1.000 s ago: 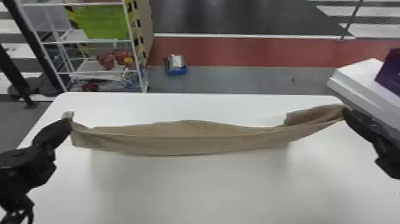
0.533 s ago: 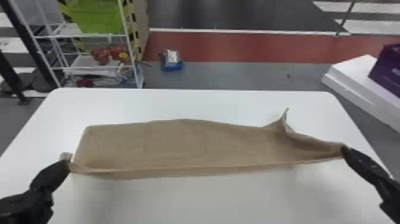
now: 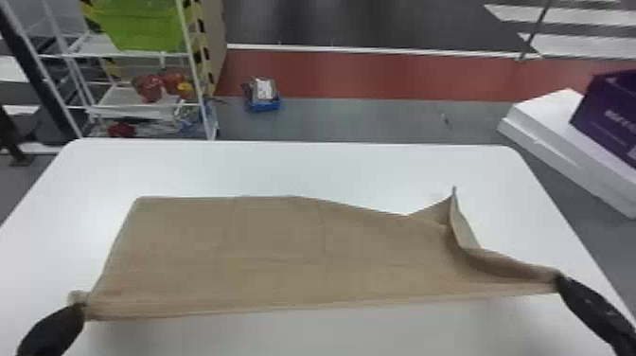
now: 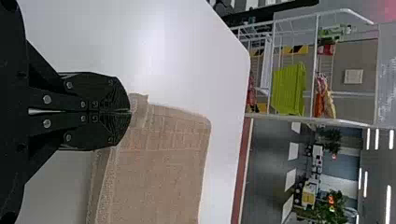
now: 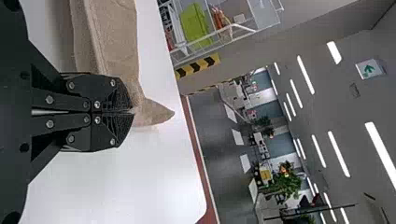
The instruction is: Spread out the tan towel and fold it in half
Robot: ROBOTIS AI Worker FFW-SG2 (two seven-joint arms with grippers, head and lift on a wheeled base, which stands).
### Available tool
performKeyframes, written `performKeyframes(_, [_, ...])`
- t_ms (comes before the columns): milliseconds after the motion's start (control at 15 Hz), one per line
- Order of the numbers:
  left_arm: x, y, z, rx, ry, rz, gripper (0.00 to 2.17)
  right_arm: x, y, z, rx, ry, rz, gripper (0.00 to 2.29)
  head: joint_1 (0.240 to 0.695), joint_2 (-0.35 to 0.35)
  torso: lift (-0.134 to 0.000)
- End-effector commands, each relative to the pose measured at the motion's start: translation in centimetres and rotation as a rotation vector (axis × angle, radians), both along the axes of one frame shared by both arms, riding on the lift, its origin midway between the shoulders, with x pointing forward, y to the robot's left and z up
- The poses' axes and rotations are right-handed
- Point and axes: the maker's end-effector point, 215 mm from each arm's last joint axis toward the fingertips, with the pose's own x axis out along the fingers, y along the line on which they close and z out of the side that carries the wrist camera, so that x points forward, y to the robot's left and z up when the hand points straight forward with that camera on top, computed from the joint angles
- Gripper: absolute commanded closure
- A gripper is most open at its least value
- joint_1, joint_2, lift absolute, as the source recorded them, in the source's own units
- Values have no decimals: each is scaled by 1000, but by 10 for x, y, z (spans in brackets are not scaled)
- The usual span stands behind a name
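One tan towel stretches across one white table, one peak rising at its far right, as I hold its two near corners with two grippers: my left gripper clenched on one corner, my right gripper clenched on the other. Beyond the table, one wire rack bears one green bin; to the right sits one purple box.

You're seeing a white rack standing beyond the white tabletop, ceiling lights glowing overhead.
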Motion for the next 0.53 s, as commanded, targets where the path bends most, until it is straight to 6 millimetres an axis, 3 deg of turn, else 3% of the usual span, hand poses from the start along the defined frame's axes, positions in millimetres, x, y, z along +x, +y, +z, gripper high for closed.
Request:
performKeyframes(0, [-13,5,-9,8,31,12,1355,-8,-5,-8,0,14,-13,1416,695,-62,-123])
performKeyframes(467, [-40,3,-31,27,108,32,1355,-15,-9,-21,8,34,-22,1416,695,-66,-123])
